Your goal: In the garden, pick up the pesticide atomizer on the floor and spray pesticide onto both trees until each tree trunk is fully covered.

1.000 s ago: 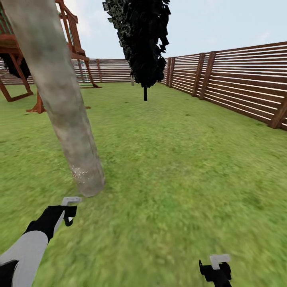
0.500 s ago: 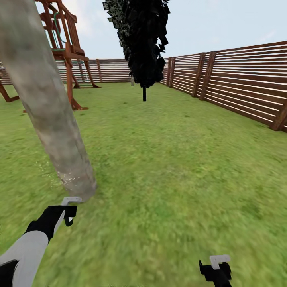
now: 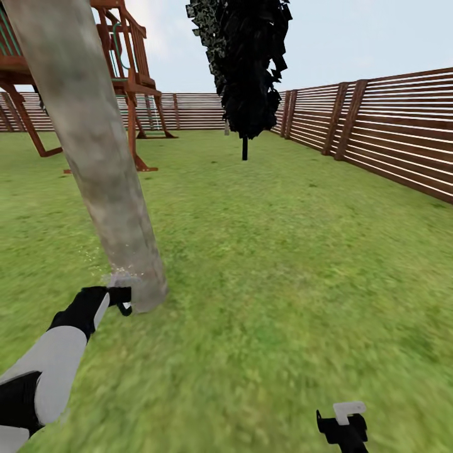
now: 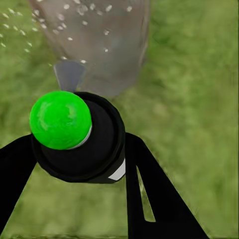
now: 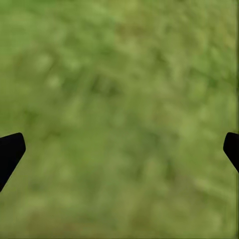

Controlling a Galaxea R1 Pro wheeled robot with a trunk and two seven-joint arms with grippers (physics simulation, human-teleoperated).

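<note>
On a green lawn ringed by a wooden fence (image 3: 390, 126), the left gripper (image 3: 119, 296) pinches a dark spray bottle (image 4: 82, 139) with a green top between its fingers, right at the foot of a grey tree trunk (image 3: 100, 170). White spray specks (image 4: 64, 15) dot the bark and the air beside it. The right gripper (image 3: 343, 423) hangs low over bare grass (image 5: 119, 114), its fingers spread wide apart.

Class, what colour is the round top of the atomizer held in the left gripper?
Bright green, clearest in the left wrist view: the atomizer top.
</note>
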